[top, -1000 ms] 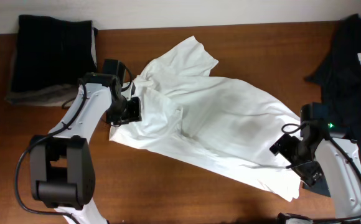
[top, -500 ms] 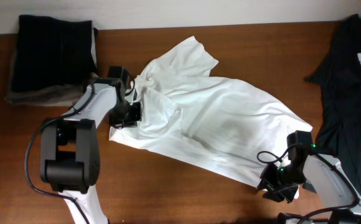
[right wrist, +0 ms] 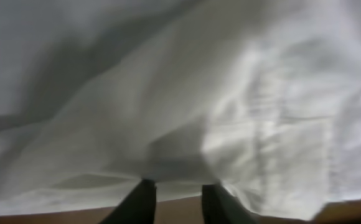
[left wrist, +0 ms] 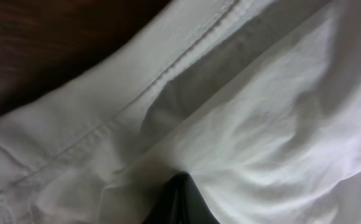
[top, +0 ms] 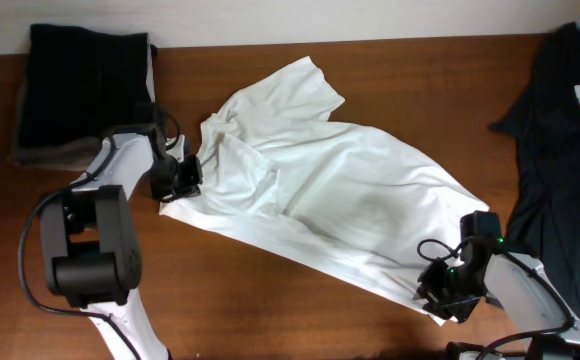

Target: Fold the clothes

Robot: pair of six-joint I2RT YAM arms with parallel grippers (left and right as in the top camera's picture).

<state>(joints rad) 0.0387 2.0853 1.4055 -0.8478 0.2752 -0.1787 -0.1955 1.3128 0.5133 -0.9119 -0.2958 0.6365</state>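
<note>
The clothes, a wrinkled white T-shirt (top: 340,190), lie spread on a slant across the brown table (top: 270,320). My left gripper (top: 177,180) sits at the shirt's left edge. In the left wrist view its dark fingers (left wrist: 180,196) are pressed together, with white cloth and a stitched hem (left wrist: 168,68) bunched around them. My right gripper (top: 438,298) is at the shirt's lower right corner. Its two fingers (right wrist: 140,202) stand a narrow gap apart in the right wrist view, their tips over the cloth's edge (right wrist: 180,171); a pinch does not show.
A folded black garment (top: 85,85) rests on a grey stack at the back left. A dark navy garment (top: 570,130) lies along the table's right side, close to the right arm.
The left gripper shut on the shirt's left edge and drew it leftward. The right gripper came down to the lower right corner and its fingers narrowed from wide open.
</note>
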